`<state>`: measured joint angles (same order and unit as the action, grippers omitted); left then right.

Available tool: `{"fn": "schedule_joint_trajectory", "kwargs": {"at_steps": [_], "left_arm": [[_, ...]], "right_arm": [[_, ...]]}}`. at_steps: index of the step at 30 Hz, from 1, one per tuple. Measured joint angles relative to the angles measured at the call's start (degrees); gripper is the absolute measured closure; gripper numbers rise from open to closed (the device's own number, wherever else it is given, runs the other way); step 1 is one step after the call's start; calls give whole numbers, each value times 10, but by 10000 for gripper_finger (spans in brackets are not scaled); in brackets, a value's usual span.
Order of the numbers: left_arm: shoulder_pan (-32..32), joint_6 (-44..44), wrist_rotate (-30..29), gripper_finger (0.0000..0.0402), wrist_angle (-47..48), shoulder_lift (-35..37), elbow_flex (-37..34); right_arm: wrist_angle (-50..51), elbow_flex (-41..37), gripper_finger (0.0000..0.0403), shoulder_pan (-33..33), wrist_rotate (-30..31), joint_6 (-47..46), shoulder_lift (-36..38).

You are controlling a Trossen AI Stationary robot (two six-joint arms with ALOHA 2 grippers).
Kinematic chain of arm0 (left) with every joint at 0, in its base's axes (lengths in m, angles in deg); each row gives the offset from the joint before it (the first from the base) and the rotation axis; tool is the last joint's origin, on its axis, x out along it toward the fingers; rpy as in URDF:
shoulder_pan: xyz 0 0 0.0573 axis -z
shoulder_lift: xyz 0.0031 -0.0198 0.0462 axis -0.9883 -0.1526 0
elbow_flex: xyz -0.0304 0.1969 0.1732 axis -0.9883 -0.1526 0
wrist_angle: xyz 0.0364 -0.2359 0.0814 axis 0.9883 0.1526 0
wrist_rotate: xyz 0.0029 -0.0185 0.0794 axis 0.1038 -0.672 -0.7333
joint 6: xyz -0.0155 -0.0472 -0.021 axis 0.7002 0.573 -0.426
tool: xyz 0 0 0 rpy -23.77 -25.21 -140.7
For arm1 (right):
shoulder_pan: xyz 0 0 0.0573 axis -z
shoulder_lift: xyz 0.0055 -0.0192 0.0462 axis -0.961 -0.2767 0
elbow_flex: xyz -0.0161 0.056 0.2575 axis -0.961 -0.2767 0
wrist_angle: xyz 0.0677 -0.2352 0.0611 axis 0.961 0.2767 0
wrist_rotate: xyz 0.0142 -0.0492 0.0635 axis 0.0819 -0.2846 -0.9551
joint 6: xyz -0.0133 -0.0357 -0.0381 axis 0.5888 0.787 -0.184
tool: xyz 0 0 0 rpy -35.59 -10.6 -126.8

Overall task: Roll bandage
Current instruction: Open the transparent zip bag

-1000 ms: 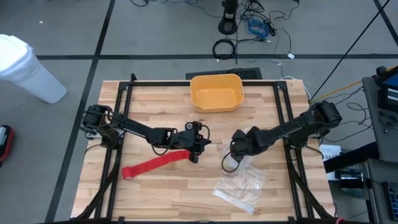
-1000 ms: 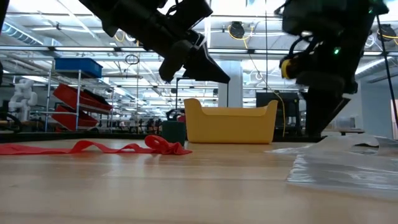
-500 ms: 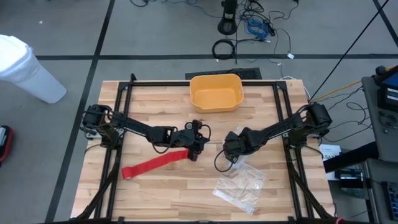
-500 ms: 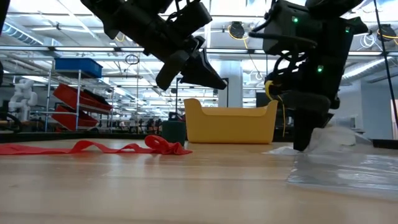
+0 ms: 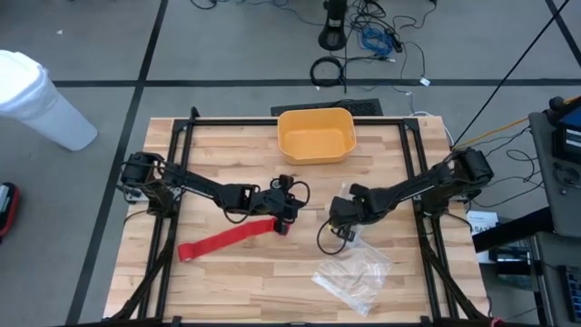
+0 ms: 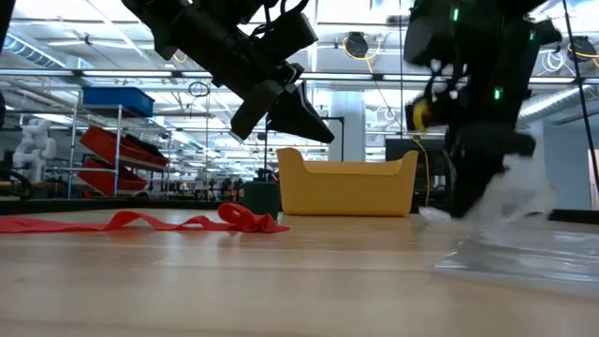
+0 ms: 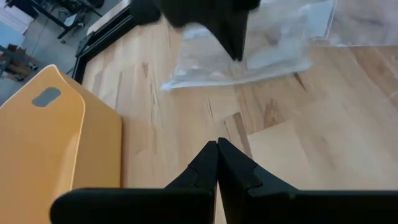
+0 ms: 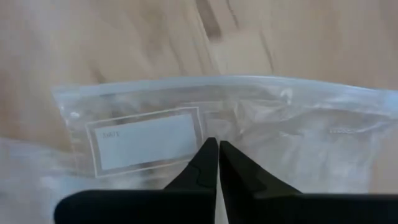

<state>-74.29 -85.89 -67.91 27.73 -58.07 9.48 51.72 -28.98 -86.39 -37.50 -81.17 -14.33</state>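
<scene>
The red bandage [image 5: 227, 241] lies as a flat strip on the wooden table [image 5: 227, 291], left of centre; in the low view the bandage [image 6: 140, 222] shows rumpled, with a small bunch at its right end. My left gripper [image 5: 301, 209] hangs shut above that right end, pointing toward the table's right, with nothing between its fingers [image 7: 217, 144]. My right gripper [image 5: 341, 232] stands right of centre, shut on the clear plastic bag [image 5: 356, 277]. My right gripper pinches the bag between its two fingertips a little inside the bag's straight sealed edge, beside the white label [image 8: 231, 132]. The fingers come steeply from above. The bag's far part is drawn up toward the gripper [image 6: 515, 192]; the rest of the bag lies on the table [image 6: 524, 253].
A yellow bin [image 5: 315, 134] stands at the table's far edge, middle. Black frame rails [image 5: 177, 154] run along the left and right sides. Bare wood lies along the near edge, between bandage and bag.
My right gripper has rolled its wrist, shifted a little toward the table's left, sunk onto the bag and shut on it. The bag's far part, which lay low, now stands raised at the gripper; its near part has stayed on the table.
</scene>
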Motion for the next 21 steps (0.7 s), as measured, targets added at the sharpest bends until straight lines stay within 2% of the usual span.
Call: {"fn": "schedule_joint_trajectory", "kwargs": {"at_steps": [8,13,18,21], "left_arm": [[-5,-10,-3,388,1,2,0],[7,-51,-13,388,1,6,0],[53,-88,-113,388,-6,43,0],[82,-97,-124,388,-9,75,0]], "right_arm": [[-45,3,403,-4,-1,140,103],[-77,3,403,-9,-96,250,168],[-139,3,403,-12,-197,326,212],[-175,3,403,-12,-220,360,221]]}}
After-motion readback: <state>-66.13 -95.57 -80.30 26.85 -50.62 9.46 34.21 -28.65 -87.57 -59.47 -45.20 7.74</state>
